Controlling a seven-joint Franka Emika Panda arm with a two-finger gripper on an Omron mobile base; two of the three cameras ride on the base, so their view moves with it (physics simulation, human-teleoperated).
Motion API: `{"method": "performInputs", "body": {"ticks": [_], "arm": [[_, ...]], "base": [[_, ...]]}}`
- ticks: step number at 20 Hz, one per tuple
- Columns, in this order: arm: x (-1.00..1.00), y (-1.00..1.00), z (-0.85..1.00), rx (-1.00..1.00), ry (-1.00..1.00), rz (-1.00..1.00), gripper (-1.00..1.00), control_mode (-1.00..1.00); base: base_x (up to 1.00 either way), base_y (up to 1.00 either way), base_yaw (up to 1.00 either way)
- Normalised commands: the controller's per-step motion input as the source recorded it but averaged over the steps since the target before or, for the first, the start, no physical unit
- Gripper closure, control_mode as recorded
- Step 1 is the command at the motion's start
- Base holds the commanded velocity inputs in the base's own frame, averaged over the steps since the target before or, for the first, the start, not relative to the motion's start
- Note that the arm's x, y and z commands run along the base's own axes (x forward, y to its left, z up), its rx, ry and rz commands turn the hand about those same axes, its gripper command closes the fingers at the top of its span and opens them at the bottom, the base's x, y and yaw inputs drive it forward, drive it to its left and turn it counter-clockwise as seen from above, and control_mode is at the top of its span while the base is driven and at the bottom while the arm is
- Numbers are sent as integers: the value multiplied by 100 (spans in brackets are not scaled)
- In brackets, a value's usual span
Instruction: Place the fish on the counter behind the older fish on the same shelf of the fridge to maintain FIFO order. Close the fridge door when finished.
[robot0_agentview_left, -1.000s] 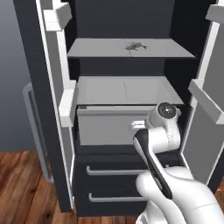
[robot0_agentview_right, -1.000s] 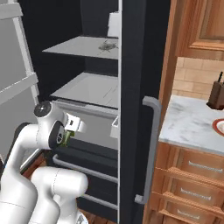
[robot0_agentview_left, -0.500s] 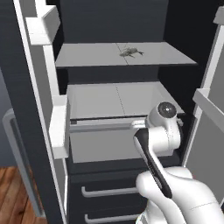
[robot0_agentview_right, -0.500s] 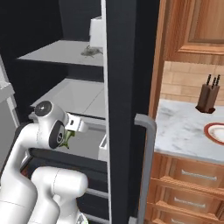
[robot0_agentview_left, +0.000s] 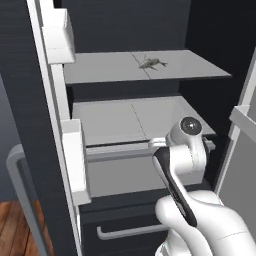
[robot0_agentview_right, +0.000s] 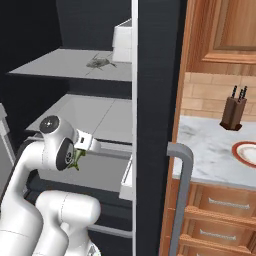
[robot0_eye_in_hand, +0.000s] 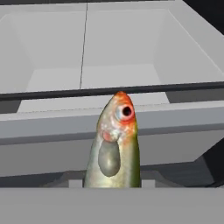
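- The fish (robot0_eye_in_hand: 114, 144) is in the end effector (robot0_agentview_right: 76, 156); the end effector is clenched on it, with the head poking out in the hand view; in the right base view a bit of green sticks out by the arm's hand
- The fish is off the table (robot0_agentview_right: 210, 150), so the picking up is done
- The fridge (robot0_agentview_left: 30, 125) is open; both doors stand wide
- The old fish (robot0_agentview_left: 151, 63) lies on the top shelf (robot0_agentview_left: 100, 70), near the seam line, well above the fish in the end effector
- The hand is low, in front of a deep grey bin (robot0_eye_in_hand: 109, 78) under that shelf; it is not at the right shelf yet
- I think the job is about half done; the carrying is under way
- What is left: lift the fish up to the top shelf; reach past the old fish; put the new one down behind it; let go; pull the arm out; shut the doors
- The tricky part, I think, is getting to the back without bumping the old fish; it sits right in the middle of the shelf
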Motion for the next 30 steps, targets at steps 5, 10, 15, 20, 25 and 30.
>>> {"method": "performInputs", "body": {"ticks": [5, 10, 15, 20, 25, 30], "arm": [[0, 0, 0, 0, 0, 0, 100, 100], [0, 0, 0, 0, 0, 0, 100, 100], [0, 0, 0, 0, 0, 0, 100, 100], [0, 0, 0, 0, 0, 0, 100, 100], [-2, 30, 61, -3, -13, 7, 100, -100], [0, 71, 100, -13, -12, 3, 100, -100]], "base": [[53, 32, -8], [41, 44, -2], [63, 63, 0], [33, 55, 2], [0, 0, 0], [0, 0, 0]]}}
